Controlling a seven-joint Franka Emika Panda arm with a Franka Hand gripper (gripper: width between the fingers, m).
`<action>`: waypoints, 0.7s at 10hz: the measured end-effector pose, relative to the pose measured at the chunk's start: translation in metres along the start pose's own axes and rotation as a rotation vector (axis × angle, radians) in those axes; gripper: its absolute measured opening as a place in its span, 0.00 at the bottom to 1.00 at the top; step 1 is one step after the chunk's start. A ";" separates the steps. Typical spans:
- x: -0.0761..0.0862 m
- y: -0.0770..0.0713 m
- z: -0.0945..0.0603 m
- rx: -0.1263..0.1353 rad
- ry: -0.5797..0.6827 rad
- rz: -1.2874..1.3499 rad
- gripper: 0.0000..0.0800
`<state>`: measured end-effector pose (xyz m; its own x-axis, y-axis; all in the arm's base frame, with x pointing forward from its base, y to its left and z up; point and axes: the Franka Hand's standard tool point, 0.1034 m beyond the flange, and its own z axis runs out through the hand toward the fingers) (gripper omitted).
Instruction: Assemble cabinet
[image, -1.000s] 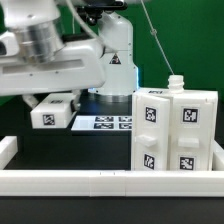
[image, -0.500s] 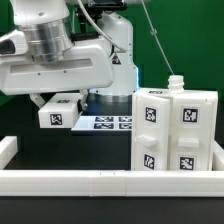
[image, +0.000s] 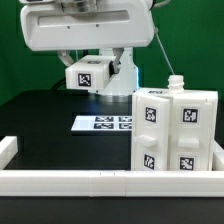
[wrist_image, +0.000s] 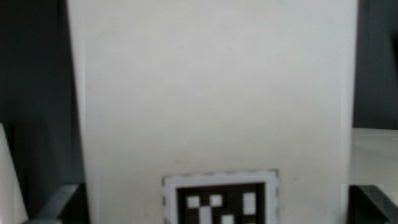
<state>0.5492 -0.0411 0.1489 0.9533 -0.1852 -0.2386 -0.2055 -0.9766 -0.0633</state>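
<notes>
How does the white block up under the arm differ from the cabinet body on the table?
The white block is small; the cabinet body is far larger. The block hangs in the air, off the table; the body stands on the table beside the rail. The block shows two tags, the body five. Both are white with black-and-white square tags.

Black table (image: 40, 118): cabinet (image: 176, 132), marker board (image: 105, 123), rail (image: 100, 181).

free: table (image: 50, 140) between rail (image: 90, 181) and marker board (image: 105, 123) | obstacles: cabinet (image: 175, 135), rail | behind cabinet: unclear
</notes>
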 end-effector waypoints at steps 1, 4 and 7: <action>0.000 0.001 0.001 0.000 -0.002 0.001 0.69; 0.002 -0.017 -0.013 -0.002 -0.004 0.022 0.69; 0.014 -0.068 -0.043 0.002 0.053 0.049 0.69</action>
<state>0.5865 0.0182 0.1915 0.9526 -0.2383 -0.1893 -0.2527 -0.9660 -0.0551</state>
